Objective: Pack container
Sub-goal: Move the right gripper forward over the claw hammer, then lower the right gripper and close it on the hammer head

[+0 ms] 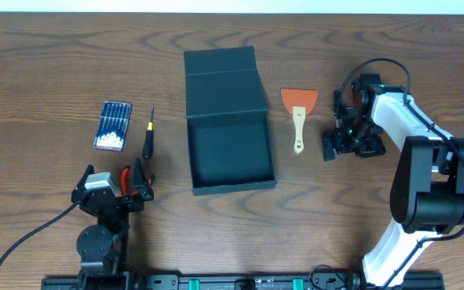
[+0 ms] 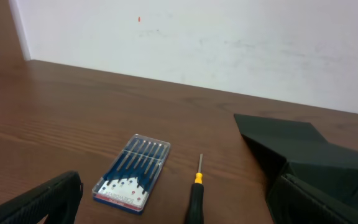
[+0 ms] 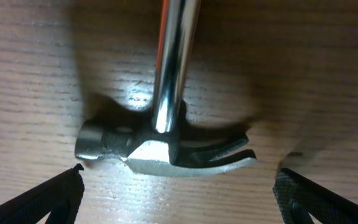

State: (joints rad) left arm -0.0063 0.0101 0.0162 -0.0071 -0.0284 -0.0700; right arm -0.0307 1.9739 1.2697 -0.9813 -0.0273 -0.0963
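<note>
The container point(image 1: 230, 153) is a dark teal-black square box at the table's middle, open, its flap lid point(image 1: 222, 76) folded back. It also shows at the right of the left wrist view point(image 2: 303, 162). My right gripper point(image 1: 346, 138) is open, right of the box. Its fingers point(image 3: 179, 202) straddle the head of a steel claw hammer point(image 3: 166, 149) lying on the wood, without touching it. My left gripper point(image 1: 134, 182) is open and empty near the front left. In the left wrist view its fingers point(image 2: 179, 211) are well short of a black-handled screwdriver point(image 2: 196, 196).
An orange scraper with a wooden handle point(image 1: 299, 113) lies between the box and the right gripper. A small blue case of white-tipped bits point(image 1: 113, 125) point(image 2: 132, 173) and the screwdriver point(image 1: 147, 138) lie left of the box. Something small and red point(image 1: 126, 179) sits by the left gripper.
</note>
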